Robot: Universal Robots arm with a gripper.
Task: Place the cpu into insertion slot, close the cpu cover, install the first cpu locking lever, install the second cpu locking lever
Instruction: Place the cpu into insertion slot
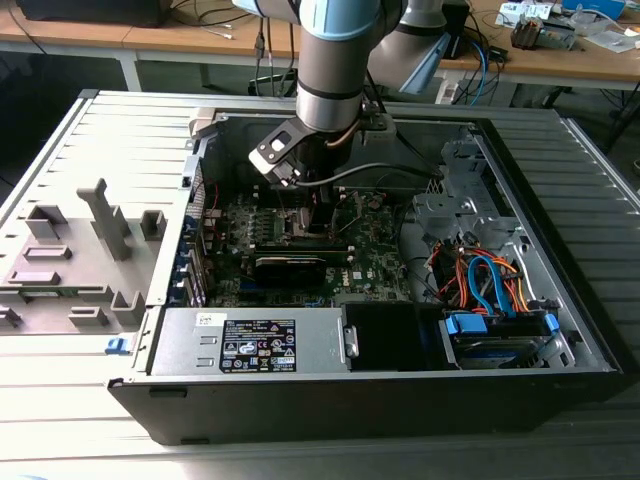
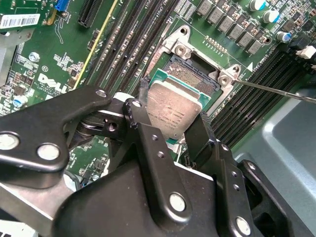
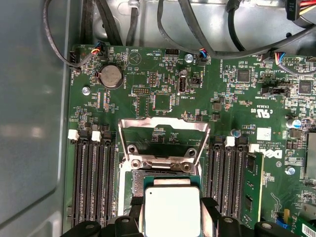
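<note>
The cpu (image 2: 174,107), a square chip with a silvery top, sits between the black fingers of my gripper (image 2: 173,118), which is shut on its two edges. It hangs just over the insertion slot (image 2: 193,75), whose dark pin field shows beyond the chip's edge. In the first wrist view the cpu (image 3: 170,210) lies between the fingertips (image 3: 136,213), close to the insertion slot (image 3: 164,175). The cpu cover (image 3: 163,122) stands swung open behind the slot. A thin locking lever (image 2: 276,92) sticks out beside the socket. In the exterior view my gripper (image 1: 303,208) reaches down into the computer case.
Black memory slots (image 3: 94,177) flank the socket on the green motherboard (image 1: 372,262). Cables (image 3: 207,29) run along the board's edge. A power supply (image 1: 255,340) and a drive cage with blue and orange cables (image 1: 490,290) fill the case's near side. A grey fixture tray (image 1: 70,260) lies outside.
</note>
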